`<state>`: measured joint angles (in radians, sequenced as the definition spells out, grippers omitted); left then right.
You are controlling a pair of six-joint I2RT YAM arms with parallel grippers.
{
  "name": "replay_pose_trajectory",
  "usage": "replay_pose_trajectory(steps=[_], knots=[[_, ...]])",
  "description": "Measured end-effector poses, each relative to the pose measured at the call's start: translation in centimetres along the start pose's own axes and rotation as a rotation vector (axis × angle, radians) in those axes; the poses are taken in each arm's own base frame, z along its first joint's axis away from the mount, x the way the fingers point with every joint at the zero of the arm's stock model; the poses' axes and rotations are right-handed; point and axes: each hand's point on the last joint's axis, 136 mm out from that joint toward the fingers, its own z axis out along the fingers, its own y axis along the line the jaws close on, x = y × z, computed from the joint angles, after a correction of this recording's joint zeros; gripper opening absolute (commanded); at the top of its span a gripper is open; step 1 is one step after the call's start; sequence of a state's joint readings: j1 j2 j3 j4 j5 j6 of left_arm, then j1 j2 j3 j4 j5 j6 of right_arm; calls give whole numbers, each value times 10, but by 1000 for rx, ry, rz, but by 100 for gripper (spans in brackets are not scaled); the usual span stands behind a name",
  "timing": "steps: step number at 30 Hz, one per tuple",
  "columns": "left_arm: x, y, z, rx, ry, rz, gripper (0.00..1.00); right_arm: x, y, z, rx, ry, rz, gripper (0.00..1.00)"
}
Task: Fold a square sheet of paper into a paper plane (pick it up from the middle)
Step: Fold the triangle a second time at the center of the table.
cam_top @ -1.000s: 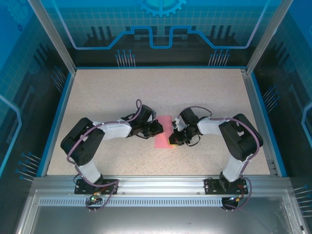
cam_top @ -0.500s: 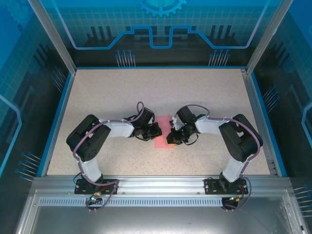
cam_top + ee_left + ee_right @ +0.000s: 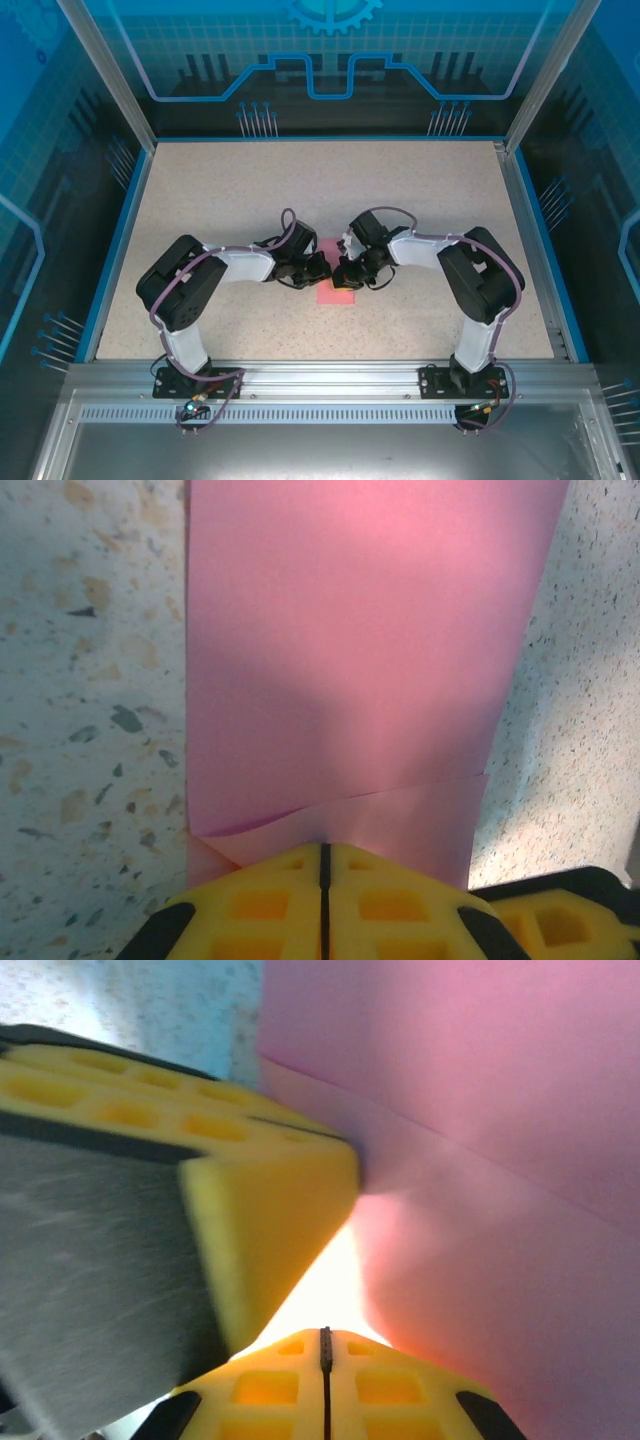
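Observation:
The pink sheet of paper [image 3: 337,293] lies mid-table, folded into a narrow strip, and both grippers cover most of it. In the left wrist view the paper [image 3: 350,660] lies flat with one layer edge crossing near my fingertips. My left gripper [image 3: 320,270] [image 3: 323,846] is shut, its tips resting on the paper about midway along its length. My right gripper [image 3: 342,277] [image 3: 325,1332] is also shut, right beside the left gripper's yellow fingers [image 3: 270,1190]. A raised fold of the paper [image 3: 480,1110] curves up on its right. I cannot tell whether either gripper pinches the paper.
The speckled table [image 3: 420,190] has blue rails [image 3: 110,250] and glass walls round it. The two arms meet tip to tip over the paper. A finger of the right gripper [image 3: 560,915] shows at the lower right of the left wrist view.
My right gripper has slid left across the paper up to the left gripper, and less pink shows now. The left gripper shifted slightly early on, then stayed put.

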<state>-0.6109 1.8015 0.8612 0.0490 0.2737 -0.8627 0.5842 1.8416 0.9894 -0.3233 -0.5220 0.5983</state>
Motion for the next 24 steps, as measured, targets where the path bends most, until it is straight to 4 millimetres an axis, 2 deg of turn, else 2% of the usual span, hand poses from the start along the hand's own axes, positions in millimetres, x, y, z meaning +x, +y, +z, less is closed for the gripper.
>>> replay_pose_trajectory(steps=[3, 11, 24], knots=[[0, 0, 0, 0, 0, 0, 8, 1, -9, 5, 14, 9, 16, 7], [0, 0, 0, 1, 0, -1, 6, 3, -11, 4, -9, -2, 8, 8], [0, 0, 0, 2, -1, -1, 6, 30, -32, -13, -40, -4, 52, 10]])
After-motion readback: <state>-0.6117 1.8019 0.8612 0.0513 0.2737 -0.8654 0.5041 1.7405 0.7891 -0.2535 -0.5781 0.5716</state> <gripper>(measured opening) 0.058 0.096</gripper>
